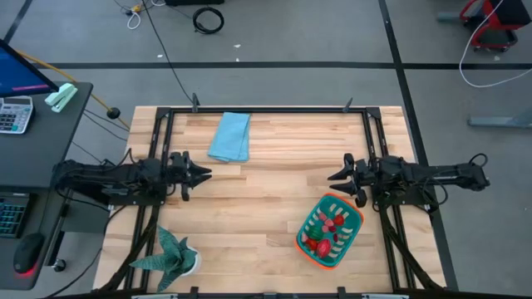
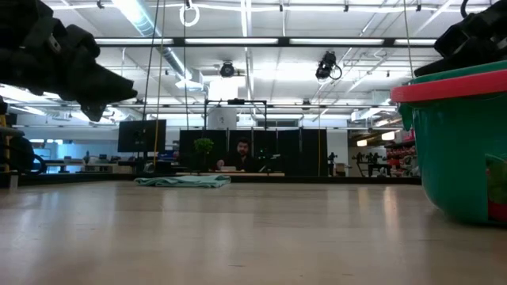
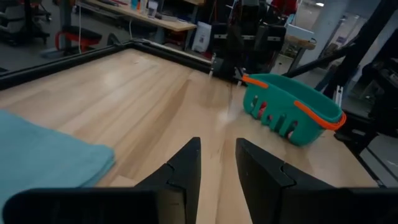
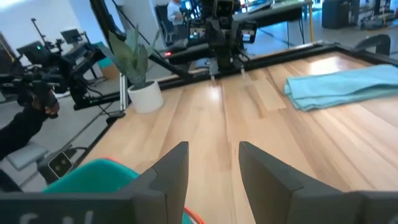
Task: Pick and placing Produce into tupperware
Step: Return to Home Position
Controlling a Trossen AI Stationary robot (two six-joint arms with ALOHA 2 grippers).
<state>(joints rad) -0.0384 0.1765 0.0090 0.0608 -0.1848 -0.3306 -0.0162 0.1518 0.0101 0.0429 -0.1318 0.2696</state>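
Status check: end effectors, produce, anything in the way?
Left end effector open, empty, left of centre; right end effector open, empty, by the tupperware. Produce inside it; none seen loose. Cloth at back edge, plant at front left; neither between arms.

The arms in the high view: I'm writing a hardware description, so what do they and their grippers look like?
Both arms are black, slim and jointed, with thin dark cables looping along them. The left gripper and right gripper each end in two flat, wedge-shaped matte black fingers.

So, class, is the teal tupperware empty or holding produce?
Holding produce: red, pink and green pieces lie inside the tupperware in the high view.
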